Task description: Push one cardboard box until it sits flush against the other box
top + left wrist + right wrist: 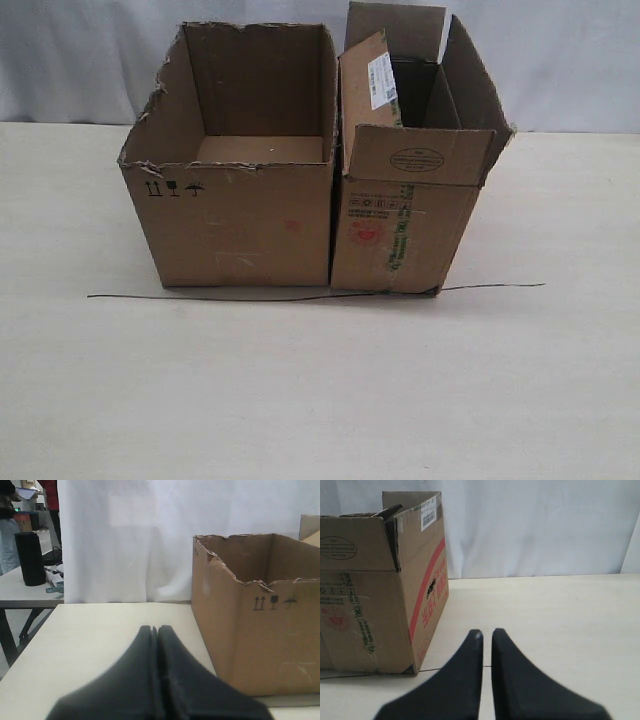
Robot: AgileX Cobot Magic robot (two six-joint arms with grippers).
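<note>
**Flush, or close to it**

The flapped box (405, 235) stands just right of the torn box (240, 230) on the table (320, 400); their sides seem to touch, though the seam is dark; left gripper (157, 630) clenched on nothing, near the torn box; right gripper (486, 634) all but closed, empty, apart from the flapped box.

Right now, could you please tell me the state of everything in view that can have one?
other box: upright, open-topped, rim torn, empty inside.
cardboard box: upright, top flaps open, side seemingly touching the other box.
left claw: shut, empty, clear of the boxes.
right claw: all but shut, empty, clear of the boxes.
thin dark strand: lying flat along the boxes' front edge.
</note>
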